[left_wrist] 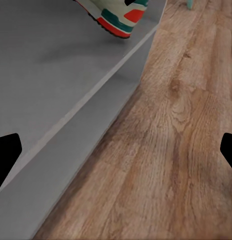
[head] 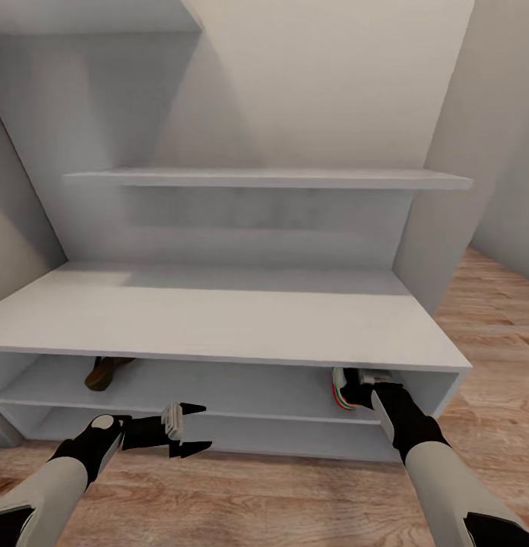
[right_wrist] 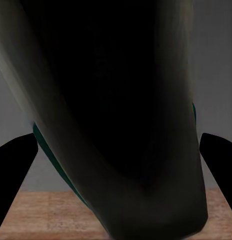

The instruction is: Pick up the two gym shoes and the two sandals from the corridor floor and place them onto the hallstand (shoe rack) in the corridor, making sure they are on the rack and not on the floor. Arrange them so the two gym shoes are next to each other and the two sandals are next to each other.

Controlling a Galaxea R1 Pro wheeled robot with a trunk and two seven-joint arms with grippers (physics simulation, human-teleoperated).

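Sneaker (head: 345,388) sits inside the rack's (head: 219,323) upper slot, apparently clamped in the right pincer (head: 365,389), which next must release; left pincer (head: 187,430) hangs apart, a sandal (head: 105,371) beyond.

Matt, smooth pale-grey hallstand (head: 219,319) over wood-grain plank floor (head: 280,501) with a faint sheen.

Pale grey walls (head: 492,114) rise behind; uneven light with clear shadows; a wall corner at the right.
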